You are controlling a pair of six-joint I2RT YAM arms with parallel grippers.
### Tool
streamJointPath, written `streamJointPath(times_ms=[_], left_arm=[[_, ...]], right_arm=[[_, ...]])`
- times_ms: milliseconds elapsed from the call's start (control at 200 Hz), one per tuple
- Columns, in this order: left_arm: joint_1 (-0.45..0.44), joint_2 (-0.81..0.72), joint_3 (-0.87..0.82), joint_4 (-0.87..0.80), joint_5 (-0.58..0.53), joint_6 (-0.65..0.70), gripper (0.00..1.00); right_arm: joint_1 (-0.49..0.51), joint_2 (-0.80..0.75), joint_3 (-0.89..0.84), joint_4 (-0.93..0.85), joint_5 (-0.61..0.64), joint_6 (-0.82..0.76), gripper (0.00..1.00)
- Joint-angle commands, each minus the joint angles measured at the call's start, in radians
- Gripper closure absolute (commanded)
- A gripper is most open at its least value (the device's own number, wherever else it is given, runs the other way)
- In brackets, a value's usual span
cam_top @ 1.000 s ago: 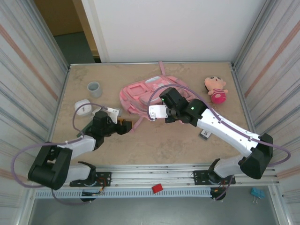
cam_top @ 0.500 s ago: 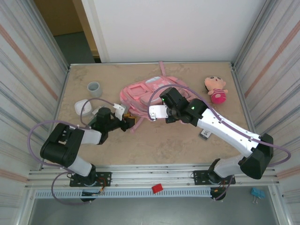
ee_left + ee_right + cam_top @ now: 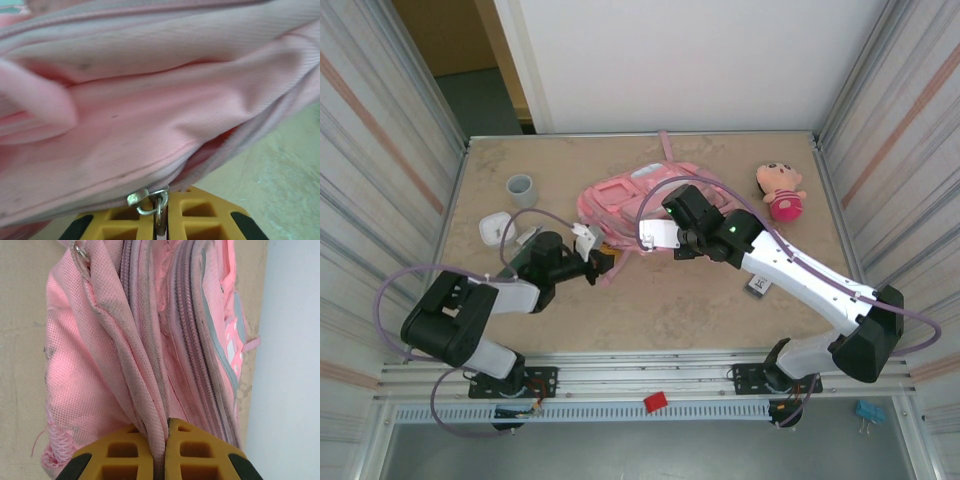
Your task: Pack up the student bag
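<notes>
white item [image 3: 496,229]: rounded, on the tabletop [image 3: 670,310] near its left edge, with a purple cable [image 3: 510,222] looping past it.
cup [image 3: 521,189]: grey, upright, behind the white item and apart from it.
left arm [image 3: 545,262]: stretched low over the tabletop, pointing right at the bag's near left edge.
left jaws: clenched on the metal zip pull [image 3: 159,215], which hangs from the bag's seam. The yellow fingers [image 3: 200,215] meet around it.
bag [image 3: 620,200]: pink, lying on the tabletop at its middle, towards the back. One strap [image 3: 665,148] runs on to the rear edge, and both arms meet it along its near side.
right arm [image 3: 790,270]: reaches from the near right corner diagonally across to the bag's near side.
right jaws: clenched, grasping a fold [image 3: 150,390] of the bag's pink mesh fabric, with grey zip tracks running just beside it.
card [image 3: 758,285]: small and flat on the tabletop, partly under the right arm.
doll [image 3: 780,190]: plush, pink and tan, right of the bag and apart from it, near the right wall.
</notes>
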Motion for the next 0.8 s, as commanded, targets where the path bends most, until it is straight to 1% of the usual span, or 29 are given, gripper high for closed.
streamJointPath(times_ms=[0, 241, 351, 416, 491, 536, 707, 797], left_arm=[[-0.036, -0.071, 0.012, -0.013, 0.076, -0.030, 1.00], [-0.077, -0.212, 0.086, -0.188, 0.156, -0.046, 1.00], [-0.082, -0.275, 0.096, -0.223, 0.167, -0.063, 0.98], [-0.095, -0.295, 0.126, -0.304, 0.167, -0.043, 0.97], [-0.124, -0.294, 0.177, -0.414, 0.160, 0.005, 0.97], [-0.142, -0.285, 0.204, -0.449, 0.154, 0.020, 0.97], [-0.203, -0.240, 0.262, -0.383, 0.151, -0.019, 0.96], [-0.241, -0.208, 0.321, -0.426, 0.139, -0.007, 0.95]], right_arm=[[-0.014, -0.021, 0.017, 0.132, 0.088, 0.093, 1.00], [-0.050, -0.030, -0.072, 0.199, 0.078, 0.169, 1.00], [-0.061, -0.031, -0.093, 0.202, 0.060, 0.186, 1.00], [-0.060, -0.036, -0.093, 0.198, 0.027, 0.201, 1.00], [-0.058, -0.044, -0.091, 0.202, -0.022, 0.232, 1.00], [-0.049, -0.048, -0.091, 0.204, -0.037, 0.247, 1.00], [-0.036, -0.064, -0.105, 0.194, -0.113, 0.302, 1.00], [-0.031, -0.069, -0.113, 0.189, -0.140, 0.314, 1.00]])
